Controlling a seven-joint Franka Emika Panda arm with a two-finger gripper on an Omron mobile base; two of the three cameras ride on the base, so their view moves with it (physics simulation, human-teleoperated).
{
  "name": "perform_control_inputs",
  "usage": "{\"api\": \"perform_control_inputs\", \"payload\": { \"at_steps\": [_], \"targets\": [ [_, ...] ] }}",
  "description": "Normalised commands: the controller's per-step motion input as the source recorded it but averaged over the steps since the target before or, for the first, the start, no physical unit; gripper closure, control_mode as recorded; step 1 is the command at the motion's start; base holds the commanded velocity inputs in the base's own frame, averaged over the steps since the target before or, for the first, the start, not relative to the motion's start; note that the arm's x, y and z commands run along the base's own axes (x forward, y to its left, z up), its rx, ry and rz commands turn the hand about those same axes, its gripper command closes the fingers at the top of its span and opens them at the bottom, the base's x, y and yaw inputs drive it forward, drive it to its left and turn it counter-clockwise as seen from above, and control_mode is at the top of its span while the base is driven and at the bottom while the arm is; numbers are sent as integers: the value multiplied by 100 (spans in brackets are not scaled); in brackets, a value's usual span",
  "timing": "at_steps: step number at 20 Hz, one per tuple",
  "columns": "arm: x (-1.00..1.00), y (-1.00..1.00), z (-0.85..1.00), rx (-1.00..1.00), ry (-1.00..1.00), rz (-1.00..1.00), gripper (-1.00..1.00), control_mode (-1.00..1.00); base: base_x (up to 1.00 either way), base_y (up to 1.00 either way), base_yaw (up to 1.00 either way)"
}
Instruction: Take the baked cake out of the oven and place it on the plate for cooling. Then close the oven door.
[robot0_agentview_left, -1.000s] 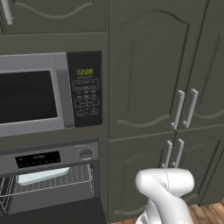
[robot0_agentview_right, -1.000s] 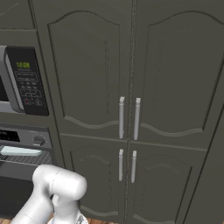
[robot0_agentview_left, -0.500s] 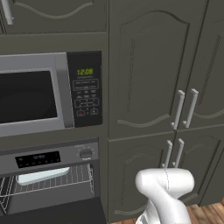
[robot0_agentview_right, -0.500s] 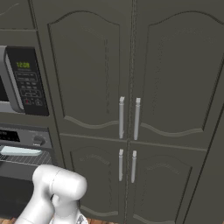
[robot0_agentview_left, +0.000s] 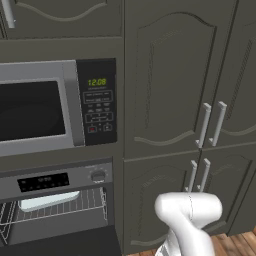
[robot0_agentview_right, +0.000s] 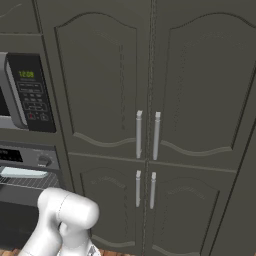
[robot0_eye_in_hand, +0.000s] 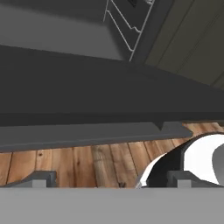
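Oven (robot0_agentview_left: 55, 182): built in under the microwave (robot0_agentview_left: 57, 107); you see its cavity exposed. Oven door (robot0_eye_in_hand: 87, 87): dropped open, its dark panel lying flat just above the gripper (robot0_eye_in_hand: 107, 180). Baked cake (robot0_agentview_left: 49, 200): you find it inside, on the wire rack (robot0_agentview_left: 85, 202), toward the left. Gripper: low near the wooden floor (robot0_eye_in_hand: 78, 162), fingertips apart, nothing between them. Cabinet doors (robot0_agentview_right: 145, 125): you have them to the oven's right, shut.

The wide dark glass-fronted oven door (robot0_eye_in_hand: 87, 83) is hanging open and level, spanning the hand view above the wooden plank floor (robot0_eye_in_hand: 83, 162). Beyond it, the oven's wire rack (robot0_agentview_left: 65, 205) is lying exposed, its opening unobstructed.
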Motion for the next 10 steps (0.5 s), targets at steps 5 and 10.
{"api": "perform_control_inputs", "payload": {
  "at_steps": [5,10],
  "targets": [
    [25,13,-7,0,-6,0,-100,-100,0,0,0],
    [14,15,-14,0,-4,0,-100,-100,0,0,0]
  ]
}}
